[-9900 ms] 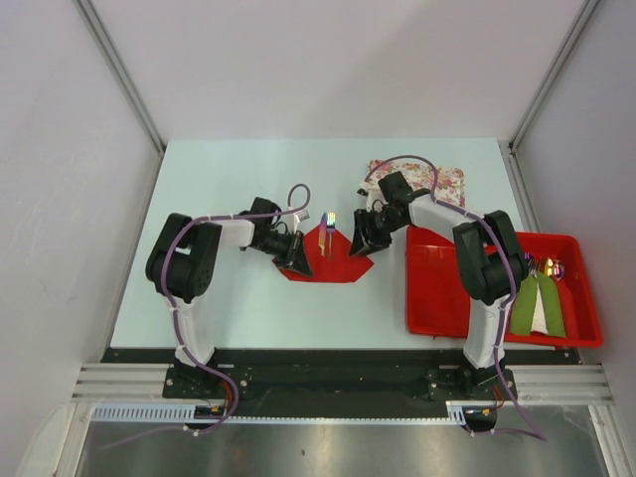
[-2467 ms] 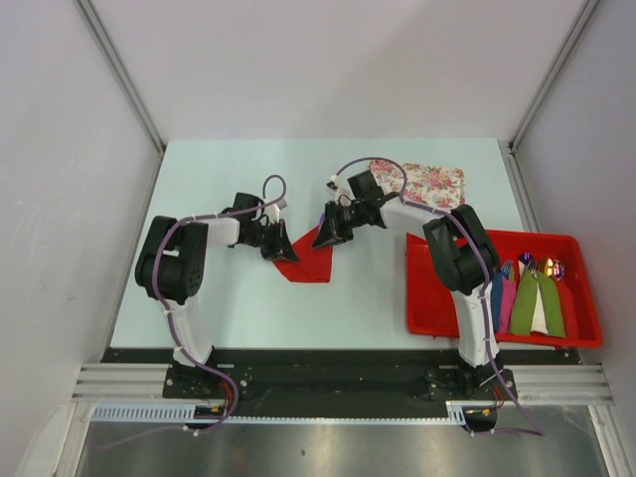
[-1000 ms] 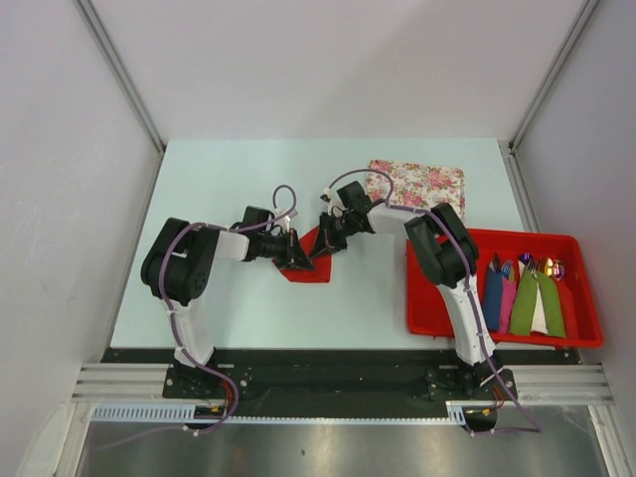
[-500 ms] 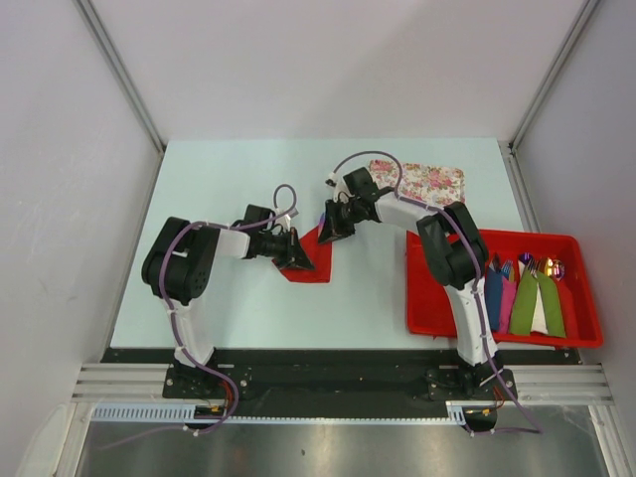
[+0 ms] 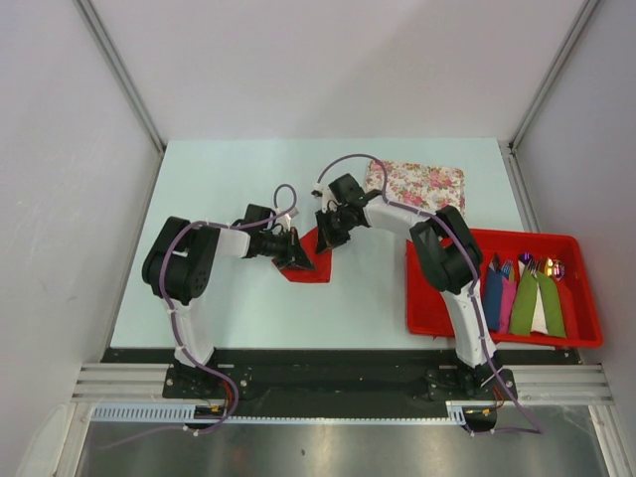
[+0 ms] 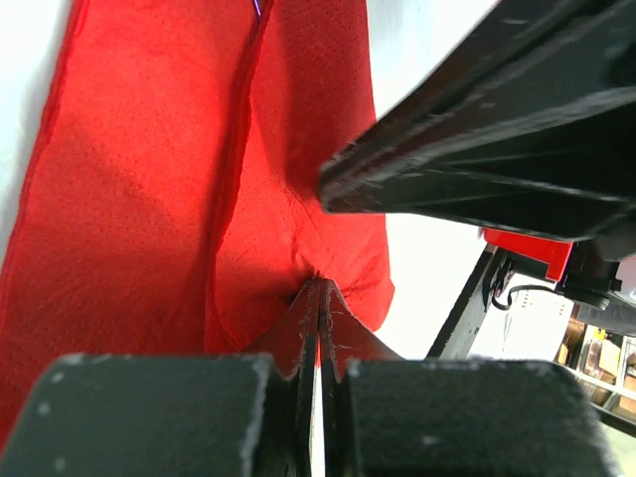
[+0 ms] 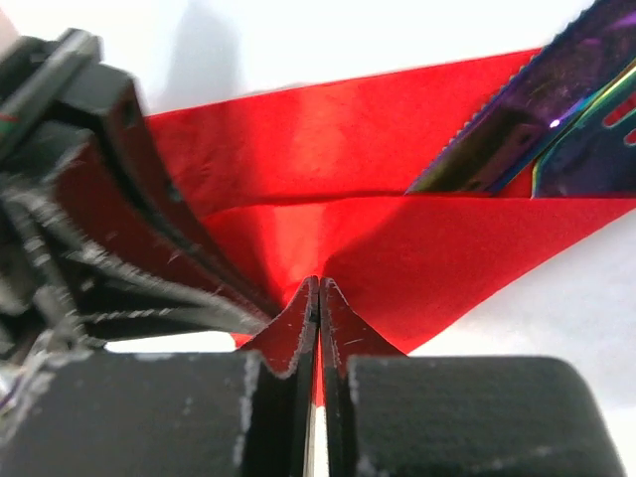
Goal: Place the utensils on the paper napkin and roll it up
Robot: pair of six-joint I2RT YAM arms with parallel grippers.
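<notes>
At table centre, top view: left gripper (image 5: 298, 256) and right gripper (image 5: 326, 237) meet over the paper napkin (image 5: 310, 270); only a small folded red patch shows on the table (image 5: 229, 179)
Hidden, top view: both fingertip pairs are too small to read; utensils not visible, covered by arms and paper
Mat, top view: floral mat (image 5: 422, 186) at far right of centre, partly behind the right arm
Tray, top view: red tray (image 5: 437, 318) at right edge; holds blue roll (image 5: 494, 293), pink roll (image 5: 508, 298), green rolls (image 5: 527, 303), loose cutlery (image 5: 545, 266) at its far end, blurred
Left wrist view: left gripper (image 6: 318, 298) has jaws pressed together, napkin (image 6: 139, 179) wrinkles run into the tips, paper pinched
Left wrist extra: right gripper (image 6: 487, 139) crosses as a dark bar just above the paper; a purple sliver at the top edge is cut off; tray corner (image 6: 532, 248) behind
Right wrist view: right gripper (image 7: 318, 298) is closed empty over a napkin (image 7: 328, 149) fold, red showing between the jaws
Right wrist extra: utensils (image 7: 537, 129) stick out of the fold at upper right, iridescent, one edge serrated, cut off by the frame; left gripper (image 7: 119, 219) blurred at left, touching the paper
</notes>
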